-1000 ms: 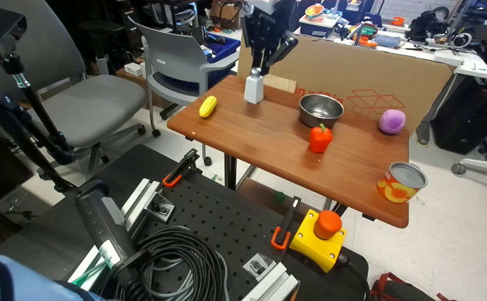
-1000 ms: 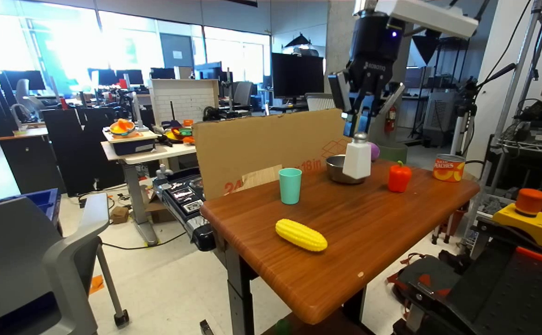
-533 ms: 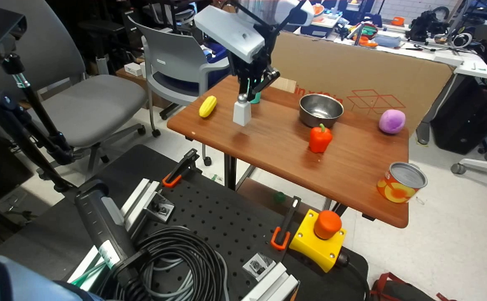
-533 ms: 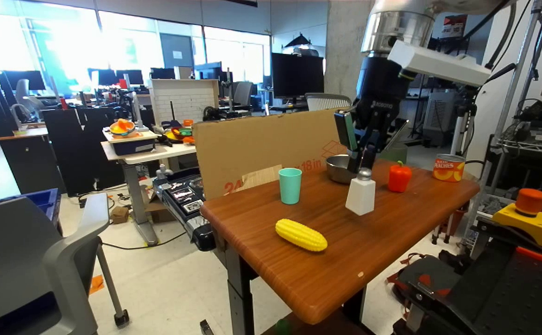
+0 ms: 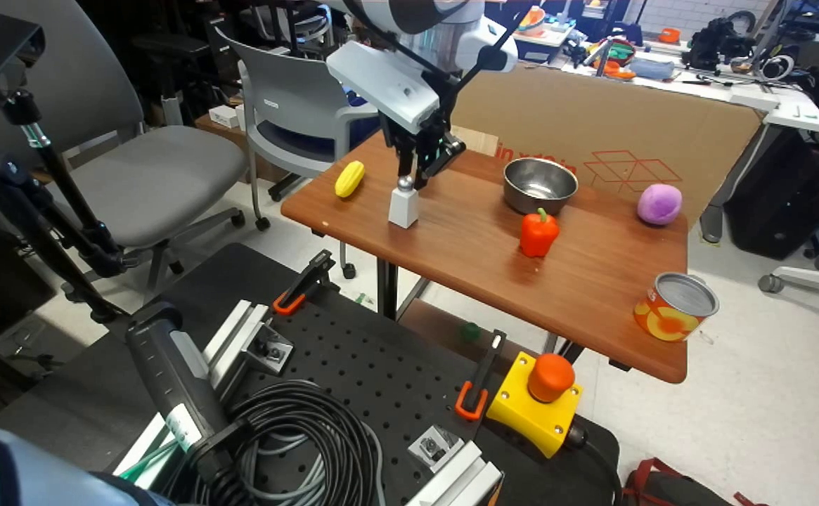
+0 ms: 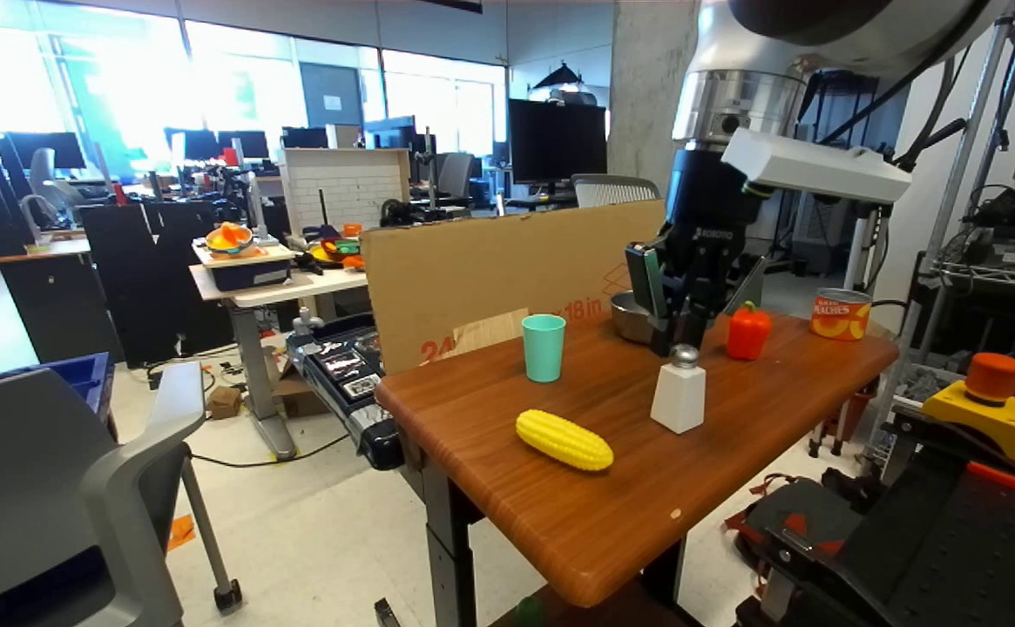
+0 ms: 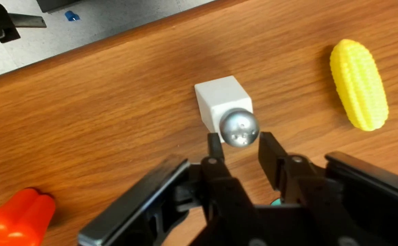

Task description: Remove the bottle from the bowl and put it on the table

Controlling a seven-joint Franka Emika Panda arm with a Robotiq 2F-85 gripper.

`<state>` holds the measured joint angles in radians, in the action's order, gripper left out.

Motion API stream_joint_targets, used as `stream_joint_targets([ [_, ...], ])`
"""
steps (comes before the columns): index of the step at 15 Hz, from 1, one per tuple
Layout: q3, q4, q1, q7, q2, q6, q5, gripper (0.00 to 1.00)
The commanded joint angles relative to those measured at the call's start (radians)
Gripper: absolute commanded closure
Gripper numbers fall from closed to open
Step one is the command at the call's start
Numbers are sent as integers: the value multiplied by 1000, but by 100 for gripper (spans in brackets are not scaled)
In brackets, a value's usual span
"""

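The bottle is a white tapered shaker with a ball-shaped silver cap. It shows in both exterior views (image 5: 403,209) (image 6: 679,399) and in the wrist view (image 7: 215,92). My gripper (image 5: 413,177) (image 6: 678,345) (image 7: 240,136) has its fingertips on either side of the cap, and the bottle stands nearly upright below. Its base is on the brown table (image 5: 465,232) (image 6: 472,405). The shiny metal bowl (image 5: 524,200) stands farther along the table with nothing seen inside; in an exterior view the gripper partly hides it (image 6: 632,324).
Yellow corn (image 5: 350,179) (image 7: 359,85) lies near the bottle. A teal cup (image 6: 544,348) stands by the back edge. A red pepper (image 5: 538,235) is in front of the bowl. A purple ball (image 5: 659,204) and a peach can (image 5: 675,307) are at the far end. Cardboard (image 5: 634,126) lines the back.
My gripper carried the bottle down and toward the table's front edge, away from the bowl. In the last half second it mostly sank a little farther. The bowl and other objects stayed put.
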<state>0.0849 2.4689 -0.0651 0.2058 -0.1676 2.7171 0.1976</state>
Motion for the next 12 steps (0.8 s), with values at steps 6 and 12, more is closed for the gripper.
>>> stream_joint_targets([
  [6, -3, 34, 9, -61, 138, -68, -6, 0],
  [12, -11, 7, 9, -43, 153, -127, -11, 0],
])
